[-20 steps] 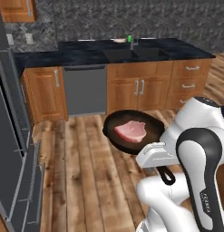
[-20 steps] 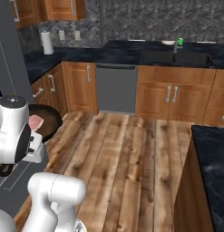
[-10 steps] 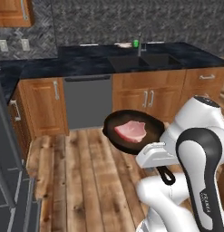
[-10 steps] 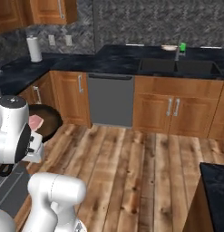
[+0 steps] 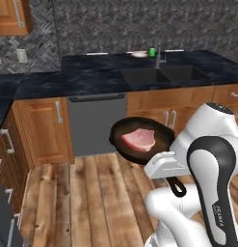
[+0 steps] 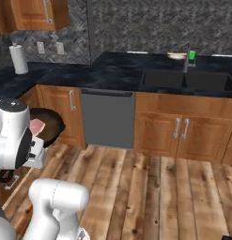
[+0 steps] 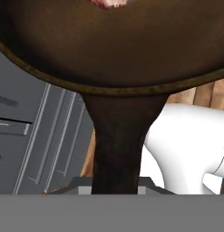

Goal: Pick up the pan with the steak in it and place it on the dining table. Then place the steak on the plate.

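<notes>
**Pan and steak held in the air, facing the sink tabletop**

The tool (image 5: 165, 163) is closed on the handle of the pan (image 5: 142, 140), holding the pan level above the wooden floor (image 5: 86, 202), clear of any surface. The steak (image 5: 138, 139) lies flat inside the pan, near its middle. In the hand view the pan's handle (image 7: 118, 145) runs straight down between the tool's tips, and a sliver of the steak (image 7: 111, 2) shows at the top edge.

Ahead, the black tabletop (image 5: 91, 77) carries the sink (image 5: 161, 75) with its faucet (image 5: 158, 54) at the back edge. Behind the faucet, near the tabletop's far edge, sit the plate (image 5: 138, 54) and, just beside it, a green mug (image 5: 152, 51). From the right base view the pan (image 6: 48, 125) peeks out behind the arm, and a paper towel roll (image 6: 18, 59) stands at the tabletop's left end.
</notes>
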You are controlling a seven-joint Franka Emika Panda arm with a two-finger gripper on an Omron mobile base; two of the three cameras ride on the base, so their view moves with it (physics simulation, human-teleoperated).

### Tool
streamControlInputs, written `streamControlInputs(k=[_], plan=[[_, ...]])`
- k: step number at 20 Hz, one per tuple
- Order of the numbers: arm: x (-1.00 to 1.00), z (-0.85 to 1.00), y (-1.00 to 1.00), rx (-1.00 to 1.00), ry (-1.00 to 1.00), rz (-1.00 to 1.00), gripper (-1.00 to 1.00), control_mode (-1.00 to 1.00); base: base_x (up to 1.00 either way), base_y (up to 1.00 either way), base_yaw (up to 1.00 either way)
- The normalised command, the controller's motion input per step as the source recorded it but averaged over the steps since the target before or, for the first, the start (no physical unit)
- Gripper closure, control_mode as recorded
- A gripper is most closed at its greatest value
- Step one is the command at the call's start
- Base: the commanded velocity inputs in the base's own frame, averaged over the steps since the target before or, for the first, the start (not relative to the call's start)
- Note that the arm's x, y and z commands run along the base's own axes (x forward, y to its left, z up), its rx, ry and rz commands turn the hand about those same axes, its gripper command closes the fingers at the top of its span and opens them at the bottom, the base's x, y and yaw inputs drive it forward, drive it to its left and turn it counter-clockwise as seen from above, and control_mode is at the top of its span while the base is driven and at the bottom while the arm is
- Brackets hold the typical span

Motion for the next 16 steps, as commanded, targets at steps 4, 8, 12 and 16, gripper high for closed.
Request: streamControlInputs(k=[4, 8, 12, 16], plan=[[0.0, 0.0, 0.0, 0.0, 0.0, 0.0, 1.0, 1.0, 1.0, 0.0, 0.0], [0.0, 0.0, 0.0, 0.0, 0.0, 0.0, 1.0, 1.0, 1.0, 0.0, 0.0], [0.0, 0.0, 0.0, 0.0, 0.0, 0.0, 1.0, 1.0, 1.0, -0.02, 0.0], [0.0, 0.0, 0.0, 0.0, 0.0, 0.0, 1.0, 1.0, 0.82, -0.36, -0.01]])
